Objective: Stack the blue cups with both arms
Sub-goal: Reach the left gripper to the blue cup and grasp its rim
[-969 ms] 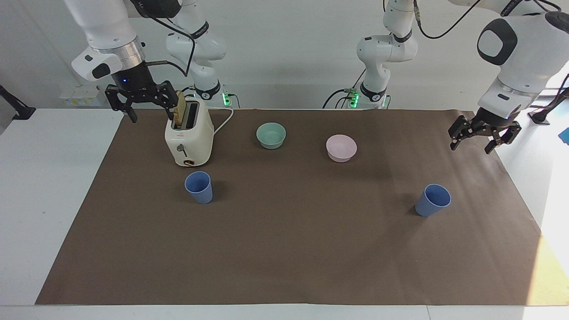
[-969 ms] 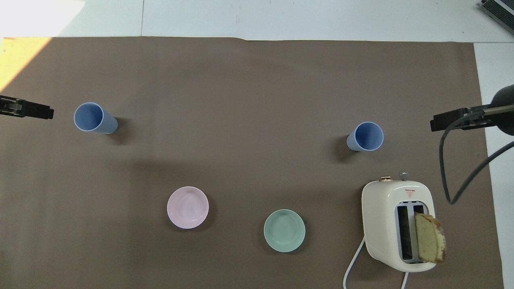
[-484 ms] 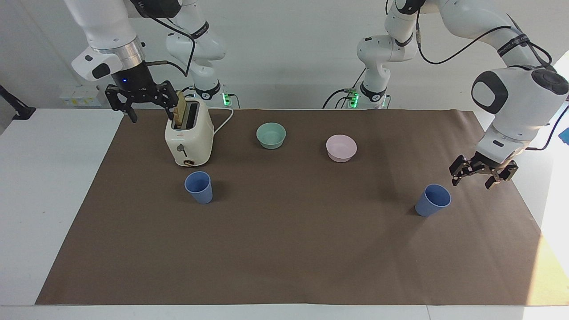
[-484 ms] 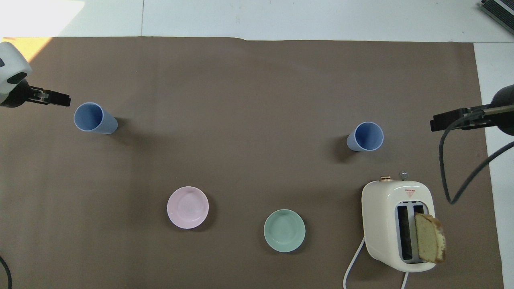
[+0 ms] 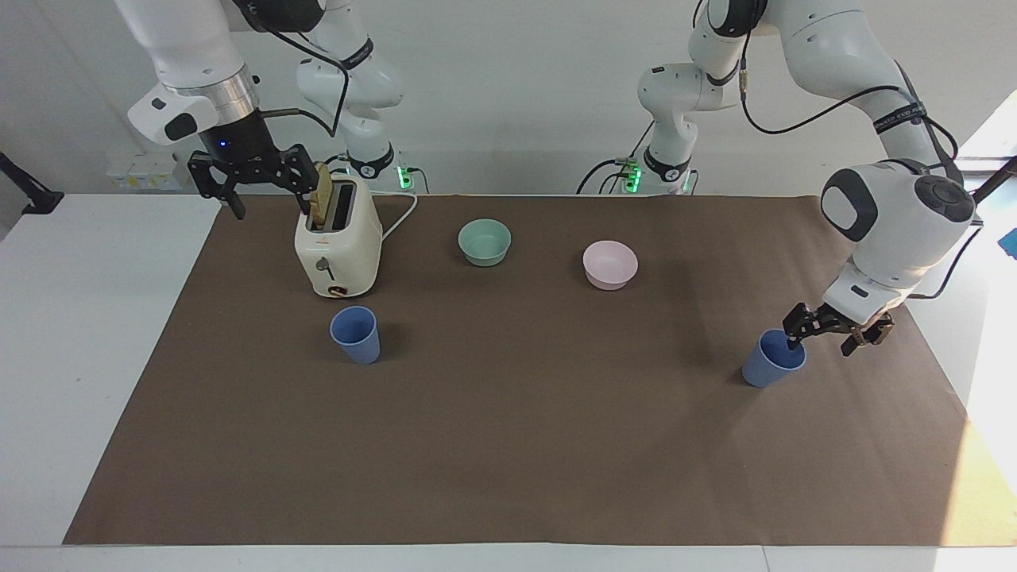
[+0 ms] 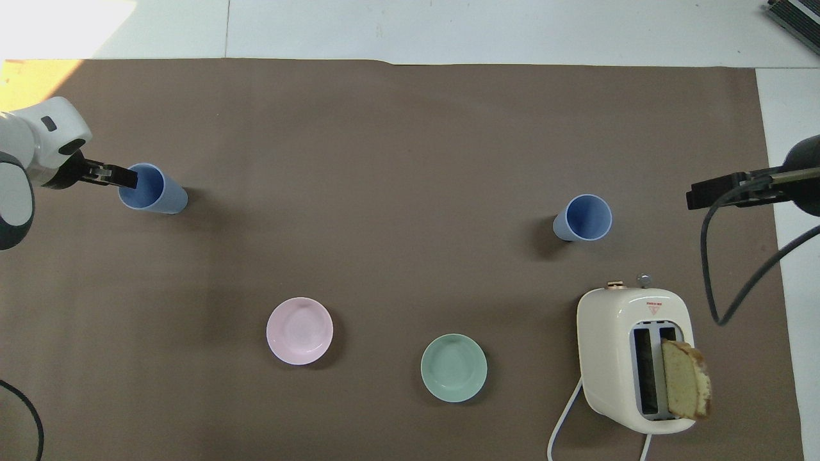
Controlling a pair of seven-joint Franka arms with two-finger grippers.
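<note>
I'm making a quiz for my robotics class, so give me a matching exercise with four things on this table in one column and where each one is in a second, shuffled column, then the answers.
Things:
1. toaster
2. left claw
3. pink bowl
4. right claw

Places:
A. at the rim of the blue cup toward the left arm's end of the table
B. beside the green bowl, toward the left arm's end
C. up in the air out past the blue cup toward the right arm's end
D. nearer to the robots than the other blue cup, holding a slice of bread

Pairs: 1-D, 2-A, 3-B, 4-C
</note>
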